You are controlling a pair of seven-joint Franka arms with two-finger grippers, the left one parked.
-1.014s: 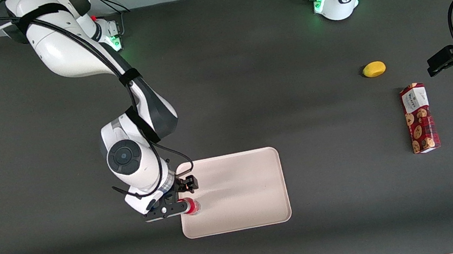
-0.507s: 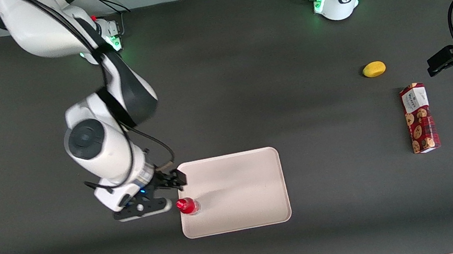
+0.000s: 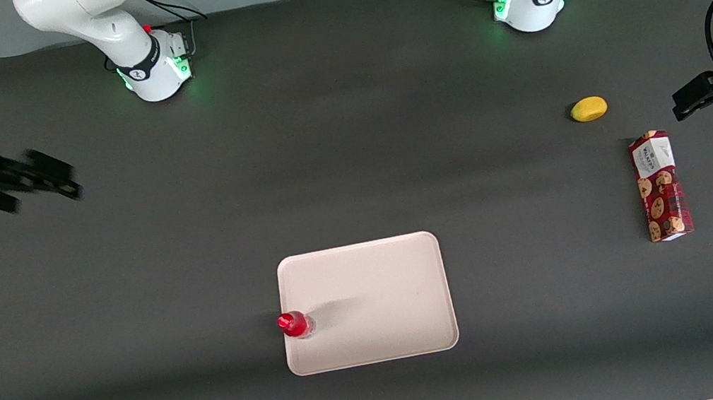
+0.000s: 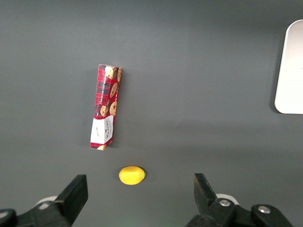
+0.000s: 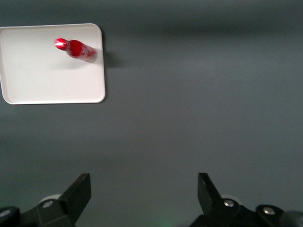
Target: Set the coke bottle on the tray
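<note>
The coke bottle [image 3: 294, 324] [image 5: 75, 48], small and red with a red cap, stands upright on the pale cream-pink tray [image 3: 379, 296] [image 5: 42, 80]. It is close to the tray's edge toward the working arm's end. My right gripper [image 3: 56, 179] [image 5: 143, 184] hangs high over the bare mat at the working arm's end of the table, far from the bottle and farther from the front camera than the tray. Its fingers are spread wide apart with nothing between them. One end of the tray also shows in the left wrist view.
A red cookie box [image 3: 660, 186] [image 4: 105, 106] lies flat toward the parked arm's end of the table. A yellow lemon-like fruit [image 3: 589, 109] [image 4: 131, 175] lies beside it, farther from the front camera. Both arm bases stand along the back edge.
The gripper let go of the coke bottle, which stays upright on the tray. The arm then drew away fast toward the working arm's end of the table and upward.
</note>
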